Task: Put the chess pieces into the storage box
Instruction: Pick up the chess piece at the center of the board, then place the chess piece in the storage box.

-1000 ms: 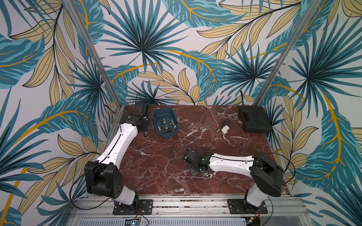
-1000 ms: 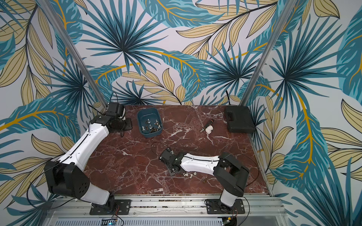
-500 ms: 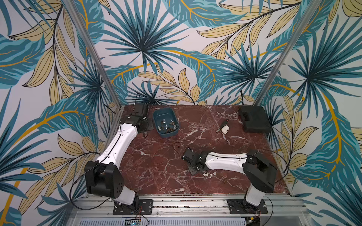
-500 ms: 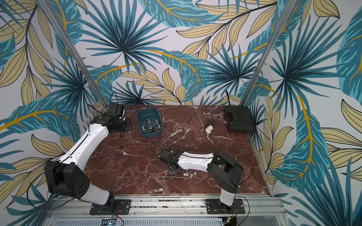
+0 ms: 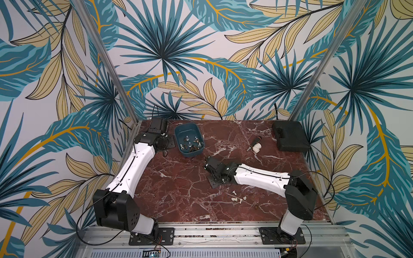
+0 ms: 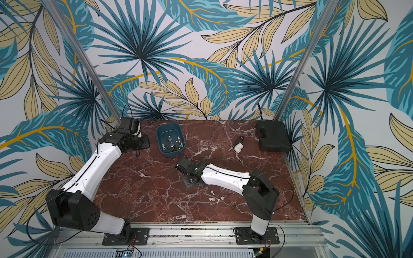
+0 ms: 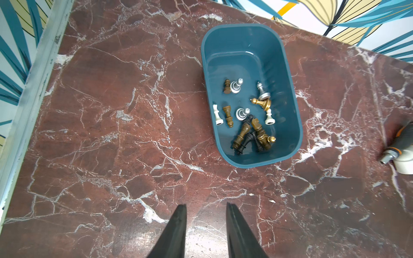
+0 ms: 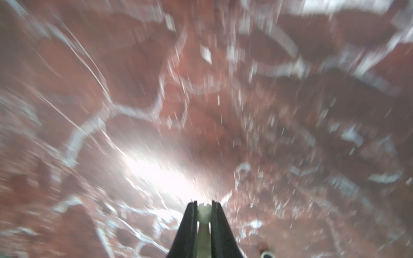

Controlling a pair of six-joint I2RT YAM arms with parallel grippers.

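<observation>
Red marble table (image 5: pixel 178 189); my right gripper (image 8: pixel 204 202) clamped on white piece (image 8: pixel 203 214); storage box (image 5: pixel 188 139) near, back-left; left gripper (image 7: pixel 205 210) apart, empty.

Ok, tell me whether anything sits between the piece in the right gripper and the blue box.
Nothing visible does. The right gripper holds a white chess piece near the blue box, with only bare table between. The screwdriver and white fitting lie well off to the side.

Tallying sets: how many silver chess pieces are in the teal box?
3 silver pieces: one by a brown pawn, one beside a gold piece, one central; the pile may hide more.
</observation>
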